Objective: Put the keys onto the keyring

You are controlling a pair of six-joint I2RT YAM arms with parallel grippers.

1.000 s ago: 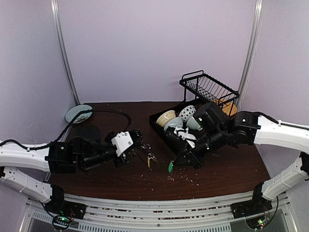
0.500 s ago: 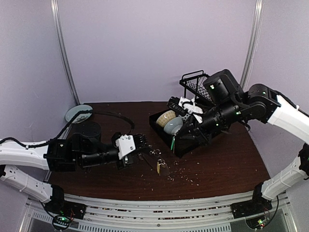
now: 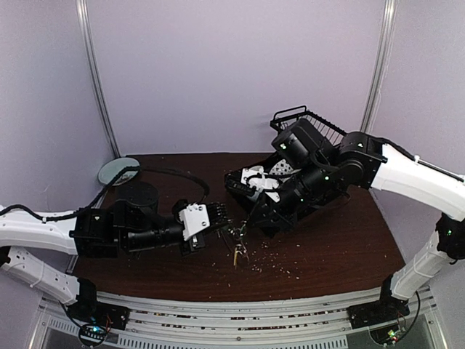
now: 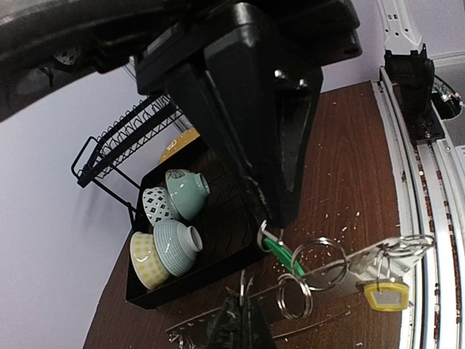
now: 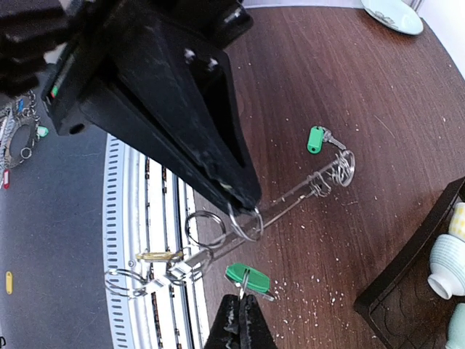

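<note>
Seen from above, the keys [image 3: 237, 253] are too small to tell apart, and the right arm [image 3: 327, 171] hides most of the black tray [image 3: 234, 182].

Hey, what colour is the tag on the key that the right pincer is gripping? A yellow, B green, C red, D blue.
B: the key pinched at the tip of the right pincer has a green tag; the yellow-tagged key hangs apart from it.
</note>
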